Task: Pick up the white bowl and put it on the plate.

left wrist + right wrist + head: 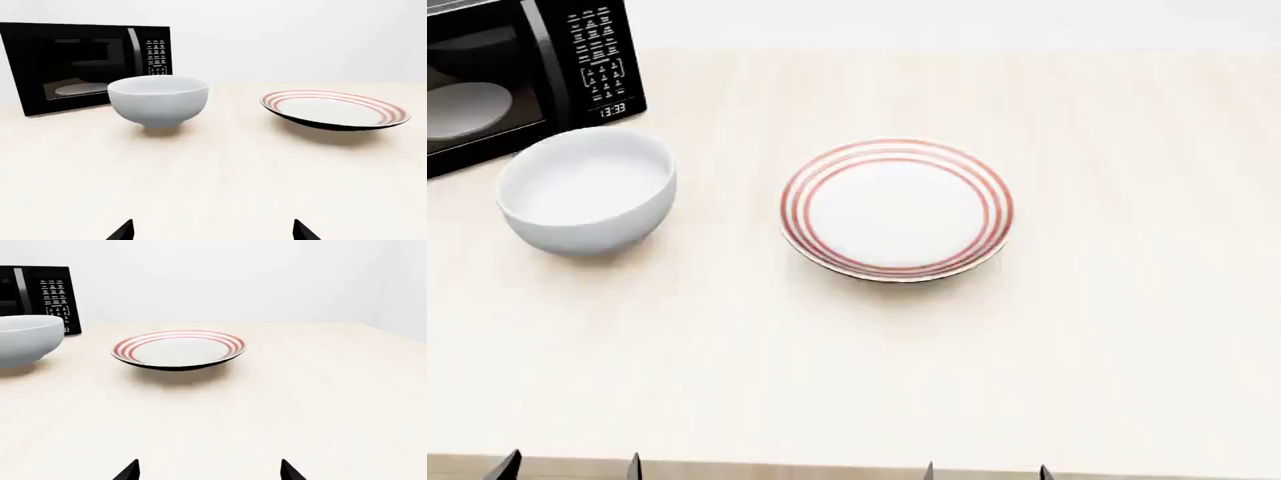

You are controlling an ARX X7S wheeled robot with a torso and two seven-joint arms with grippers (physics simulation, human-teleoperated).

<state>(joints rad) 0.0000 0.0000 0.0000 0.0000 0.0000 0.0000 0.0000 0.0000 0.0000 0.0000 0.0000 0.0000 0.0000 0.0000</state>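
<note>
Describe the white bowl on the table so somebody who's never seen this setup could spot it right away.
Start at the black microwave at the table's far left corner in the head view. Directly in front of it stands the white bowl, with the plate to its right, apart from it. The bowl is deep, plain and glossy white, while the plate is shallow with red rings around its rim.

Bowl, plate and microwave on the table

The bowl (586, 200) sits on the table (961, 370) toward the left, just in front of the microwave (521, 70) at the far left corner. The plate (897, 209) lies to the bowl's right, apart from it, near the middle. Inside the microwave rests another plate (465, 108). Both grippers' tips show at the near edge.
</note>
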